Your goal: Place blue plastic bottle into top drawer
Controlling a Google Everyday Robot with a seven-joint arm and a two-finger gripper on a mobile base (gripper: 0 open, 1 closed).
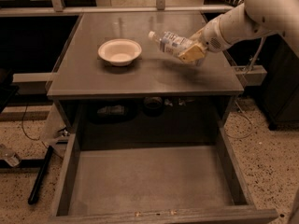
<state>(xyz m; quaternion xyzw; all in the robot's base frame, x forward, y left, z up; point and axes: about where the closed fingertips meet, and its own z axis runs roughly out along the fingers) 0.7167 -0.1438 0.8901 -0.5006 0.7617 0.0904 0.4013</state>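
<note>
The blue plastic bottle (170, 43) is clear with a white cap and a pale blue-and-white label. It is held tilted above the right part of the grey tabletop (140, 76), cap pointing left toward the bowl. My gripper (189, 50) is shut on the bottle's base end, with the white arm reaching in from the upper right. The top drawer (149, 178) is pulled wide open below the table front, its flat grey floor bare.
A white round bowl (120, 51) sits on the tabletop left of the bottle. Small items lie on a shelf (140, 110) under the tabletop. The dark leg of a stand rests on the speckled floor at the left. Dark cabinets stand at both sides.
</note>
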